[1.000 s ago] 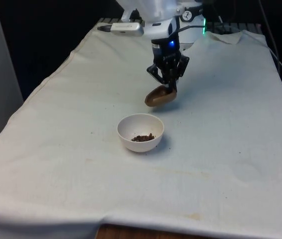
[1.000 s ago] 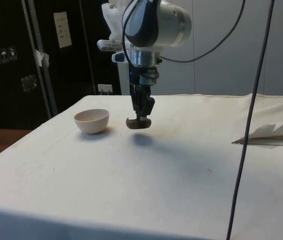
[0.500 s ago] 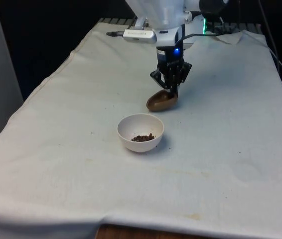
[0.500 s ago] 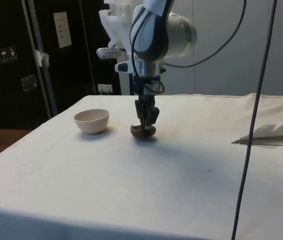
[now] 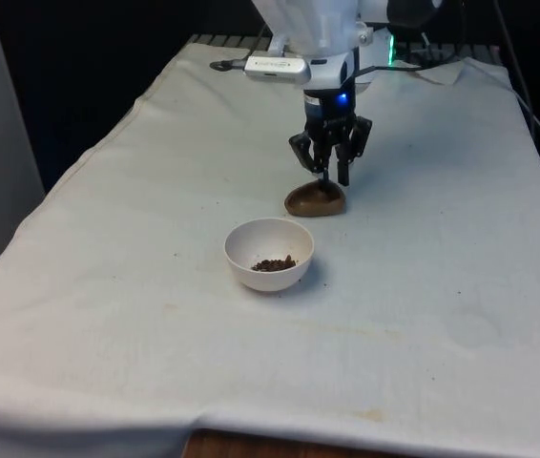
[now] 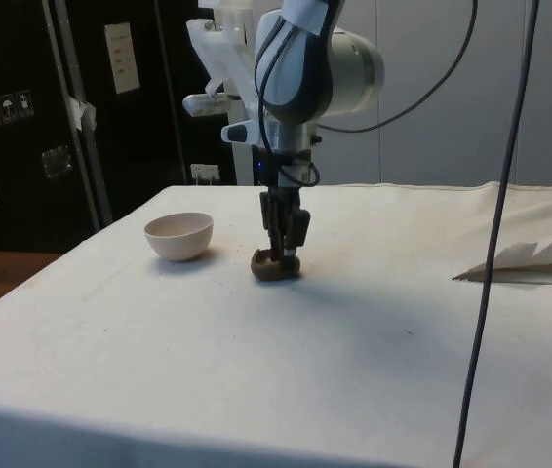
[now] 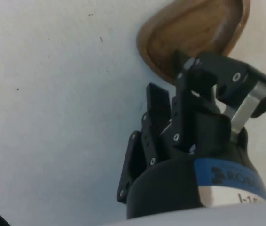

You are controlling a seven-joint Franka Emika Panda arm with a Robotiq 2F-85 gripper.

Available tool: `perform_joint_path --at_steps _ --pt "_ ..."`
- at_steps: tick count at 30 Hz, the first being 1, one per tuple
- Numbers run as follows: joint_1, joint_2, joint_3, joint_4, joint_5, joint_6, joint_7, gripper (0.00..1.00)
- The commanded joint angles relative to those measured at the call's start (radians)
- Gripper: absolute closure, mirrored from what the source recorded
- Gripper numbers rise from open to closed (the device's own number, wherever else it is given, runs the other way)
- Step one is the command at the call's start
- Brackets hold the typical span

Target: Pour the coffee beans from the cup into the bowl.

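The brown wooden cup (image 5: 314,200) sits on the white cloth, just behind the white bowl (image 5: 241,240) as the front view has it. In the bowl lies a small heap of coffee beans (image 5: 274,263). My gripper (image 5: 332,177) hangs directly over the cup, open, with its fingertips at the cup's rim. From the side, the cup (image 6: 274,266) rests on the table under the gripper (image 6: 284,253), with the bowl (image 6: 178,236) a short way off. The wrist view has the cup (image 7: 194,28) empty, with one finger (image 7: 157,101) outside its rim and the other over its inside.
A rumpled fold of cloth (image 6: 534,261) lies further along the table in the side view. A dark cable (image 6: 491,244) hangs down in front of that camera. The table's front edge (image 5: 280,434) is well short of the bowl.
The gripper has lowered the tilted cup onto the cloth behind the bowl and set it level. Its fingers, shut on the cup before, have spread apart.
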Motion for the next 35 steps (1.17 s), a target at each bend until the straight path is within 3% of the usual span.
perform_joint_path --at_steps 1,2,5,6,9,10,11,13,18,19,20,27,28,29,34,35 --pt "0.0 0.0 0.0 0.0 0.0 0.0 0.0 0.6" --pt "0.013 0.001 -0.014 -0.009 -0.018 0.017 0.018 0.6" --pt "0.013 0.001 -0.014 -0.009 -0.018 0.017 0.018 0.45" --pt "0.013 0.001 -0.013 -0.009 -0.018 0.017 0.018 0.32" --pt "0.013 0.001 -0.013 -0.009 -0.018 0.018 0.018 0.16" --pt "0.0 0.0 0.002 0.0 0.0 0.002 0.001 0.11" --pt "0.013 0.001 -0.013 -0.009 -0.018 0.018 0.019 0.11" --pt "0.018 -0.018 -0.019 -0.008 -0.028 0.001 0.029 0.0" --pt "0.016 -0.049 -0.019 -0.005 -0.044 -0.019 0.048 0.0" --pt "-0.001 -0.046 0.006 0.002 -0.015 -0.016 0.024 0.0" --pt "0.015 -0.055 -0.018 -0.004 -0.051 -0.024 0.055 0.0" --pt "0.004 -0.094 -0.01 0.02 -0.116 -0.075 0.123 0.0" --pt "-0.006 -0.097 0.006 0.015 -0.087 -0.067 0.098 0.0" --pt "0.003 -0.097 -0.01 0.024 -0.123 -0.082 0.132 0.0" --pt "0.0 -0.115 -0.008 0.05 -0.159 -0.128 0.172 0.0" --pt "-0.008 -0.113 0.006 0.05 -0.131 -0.119 0.148 0.0"
